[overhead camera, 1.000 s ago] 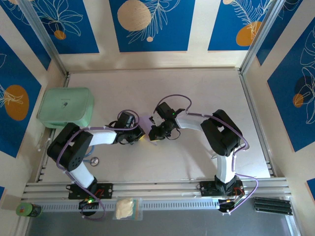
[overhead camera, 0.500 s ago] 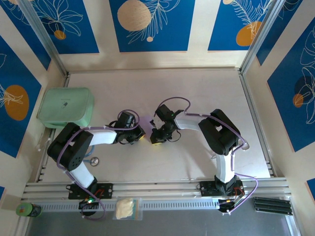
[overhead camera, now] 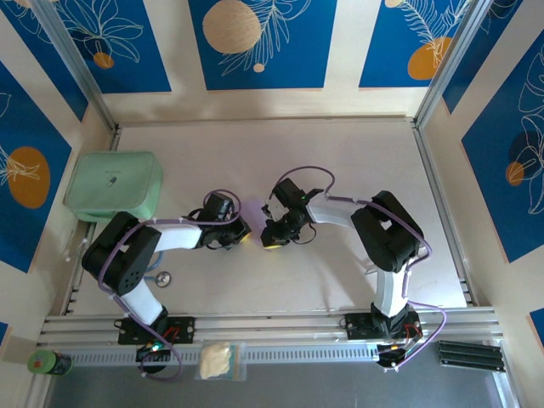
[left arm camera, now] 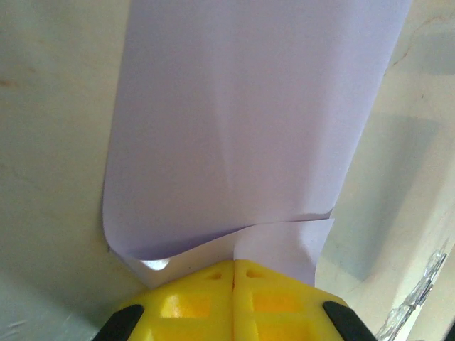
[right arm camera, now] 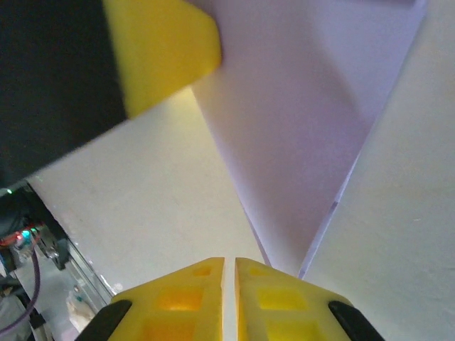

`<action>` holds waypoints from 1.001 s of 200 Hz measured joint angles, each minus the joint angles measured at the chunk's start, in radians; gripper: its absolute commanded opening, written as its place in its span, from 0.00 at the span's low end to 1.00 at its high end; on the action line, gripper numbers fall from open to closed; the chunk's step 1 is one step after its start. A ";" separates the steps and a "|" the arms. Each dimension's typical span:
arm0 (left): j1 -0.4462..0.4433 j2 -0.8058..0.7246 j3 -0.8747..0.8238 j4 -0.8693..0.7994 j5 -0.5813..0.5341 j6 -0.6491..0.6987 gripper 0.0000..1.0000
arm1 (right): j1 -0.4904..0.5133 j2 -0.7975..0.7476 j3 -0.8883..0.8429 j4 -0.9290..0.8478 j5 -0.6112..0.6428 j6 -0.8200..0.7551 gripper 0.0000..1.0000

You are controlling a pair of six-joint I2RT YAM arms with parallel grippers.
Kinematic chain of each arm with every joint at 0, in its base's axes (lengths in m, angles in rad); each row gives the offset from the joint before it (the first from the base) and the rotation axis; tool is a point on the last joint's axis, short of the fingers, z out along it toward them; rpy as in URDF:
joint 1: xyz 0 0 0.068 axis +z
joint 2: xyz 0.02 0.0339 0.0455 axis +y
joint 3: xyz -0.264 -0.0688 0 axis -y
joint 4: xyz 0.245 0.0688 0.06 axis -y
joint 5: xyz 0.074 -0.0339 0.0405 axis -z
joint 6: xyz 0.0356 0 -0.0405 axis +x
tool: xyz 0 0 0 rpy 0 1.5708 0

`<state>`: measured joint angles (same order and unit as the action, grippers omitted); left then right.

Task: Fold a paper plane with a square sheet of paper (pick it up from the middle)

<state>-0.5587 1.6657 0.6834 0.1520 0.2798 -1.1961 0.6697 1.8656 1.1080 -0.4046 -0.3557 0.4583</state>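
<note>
Near the left edge of the surface (overhead camera: 348, 157) sits a mint-green rounded box (overhead camera: 113, 184), right beside the left arm's elbow. Toward the middle of the surface, the left end effector (overhead camera: 243, 235) points right, low over the surface. In the left wrist view its yellow fingers (left arm camera: 185, 305) are pressed flat together with no gap. Their tips (left arm camera: 234, 264) are right at the near edge of the paper plane (left arm camera: 242, 128). This is a pale lilac folded band with a loose flap curling up at the near left corner. The lower layer runs in under the fingertips, but I cannot tell whether it is actually pinched or only touched. The paper lies flat on the surface between the two end effectors, in the middle. Just to its right, the right end effector (overhead camera: 272, 240) faces left toward the other. In the right wrist view its fingers (right arm camera: 229, 264) are all but closed, with only a hairline slit between them and nothing in it. The paper's pointed end (right arm camera: 298, 128) comes down to just above the right-hand finger. One yellow finger of the left end effector (right arm camera: 167, 50) is at the paper's far side.
</note>
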 measured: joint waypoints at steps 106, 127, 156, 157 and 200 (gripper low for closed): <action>0.000 0.008 0.000 0.018 0.011 0.013 0.09 | 0.008 0.070 0.083 0.006 0.023 0.048 0.15; 0.000 0.010 0.000 0.022 0.013 0.019 0.09 | 0.012 0.082 0.103 0.003 0.032 0.048 0.15; 0.000 0.011 0.000 0.025 0.015 0.019 0.08 | 0.012 0.115 0.126 -0.007 0.043 0.048 0.15; 0.000 0.011 0.000 0.025 0.015 0.019 0.08 | 0.012 0.116 0.126 -0.008 0.043 0.048 0.15; 0.000 0.011 0.000 0.025 0.015 0.019 0.08 | 0.016 0.134 0.132 -0.031 0.045 0.047 0.15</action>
<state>-0.5587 1.6772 0.6834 0.1768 0.2947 -1.1770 0.6857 1.9995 1.2404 -0.4355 -0.3103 0.5056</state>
